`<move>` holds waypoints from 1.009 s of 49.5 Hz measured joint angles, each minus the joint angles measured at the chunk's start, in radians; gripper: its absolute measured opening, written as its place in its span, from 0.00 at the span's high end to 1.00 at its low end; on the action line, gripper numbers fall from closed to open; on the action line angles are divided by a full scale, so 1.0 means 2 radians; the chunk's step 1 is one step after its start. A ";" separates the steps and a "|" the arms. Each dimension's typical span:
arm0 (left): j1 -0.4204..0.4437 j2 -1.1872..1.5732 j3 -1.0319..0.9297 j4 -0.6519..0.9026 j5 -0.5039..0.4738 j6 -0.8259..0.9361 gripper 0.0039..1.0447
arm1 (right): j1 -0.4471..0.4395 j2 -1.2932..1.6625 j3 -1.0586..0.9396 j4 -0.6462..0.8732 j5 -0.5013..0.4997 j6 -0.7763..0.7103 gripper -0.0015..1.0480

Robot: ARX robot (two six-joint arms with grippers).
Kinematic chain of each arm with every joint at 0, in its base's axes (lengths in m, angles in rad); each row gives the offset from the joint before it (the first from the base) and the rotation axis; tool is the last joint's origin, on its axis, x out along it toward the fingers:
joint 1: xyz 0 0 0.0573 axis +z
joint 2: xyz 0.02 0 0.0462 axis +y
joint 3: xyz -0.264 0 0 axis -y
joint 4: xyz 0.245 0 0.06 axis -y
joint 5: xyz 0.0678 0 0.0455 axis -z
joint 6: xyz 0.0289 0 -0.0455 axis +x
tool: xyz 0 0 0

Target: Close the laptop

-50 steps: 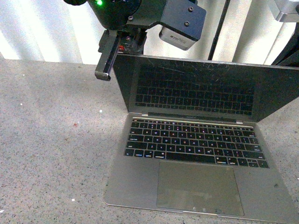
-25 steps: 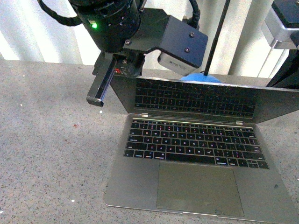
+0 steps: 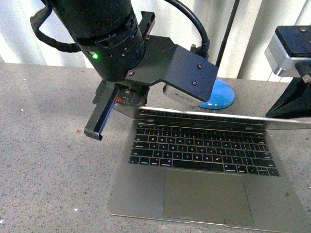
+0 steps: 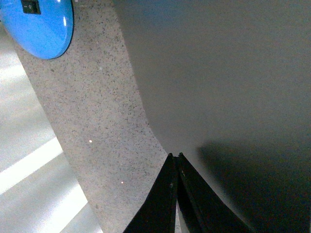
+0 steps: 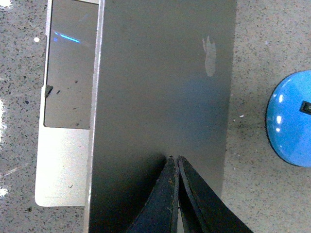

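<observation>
Touching half-shut laptop (image 5: 155, 97) lid | left end effector (image 4: 175, 157) pinched together | right end effector (image 5: 174, 159) pinched together

Slim silver-grey metal laptop (image 3: 204, 189) on speckled worktop (image 3: 48, 145), lid tilted low, black left end effector (image 3: 97, 127) at its rear-left corner

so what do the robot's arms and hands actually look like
The left arm is a fat black cylinder with a green light, black cables and a black angular bracket with screws, carrying a silver-grey box. The right arm shows a similar silver-grey box over black. The left hand and right hand have slim black fingers tapering to points.
</observation>
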 joint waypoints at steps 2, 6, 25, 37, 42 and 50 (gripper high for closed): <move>-0.001 0.000 -0.004 0.003 0.002 0.000 0.97 | 0.000 0.000 -0.003 0.002 0.000 0.000 0.97; -0.004 0.000 -0.012 0.012 0.006 -0.001 0.97 | 0.002 0.000 -0.013 0.011 -0.002 0.000 0.97; -0.030 0.005 -0.055 0.069 0.027 -0.019 0.97 | 0.004 0.000 -0.047 0.044 -0.008 0.004 0.97; -0.043 0.021 -0.070 0.092 0.031 -0.030 0.97 | 0.003 0.005 -0.066 0.062 -0.010 0.007 0.97; -0.048 0.031 -0.078 0.100 0.036 -0.038 0.97 | 0.002 0.010 -0.076 0.072 -0.011 0.008 0.97; -0.056 0.043 -0.088 0.110 0.042 -0.044 0.97 | 0.001 0.018 -0.088 0.089 -0.013 0.010 0.97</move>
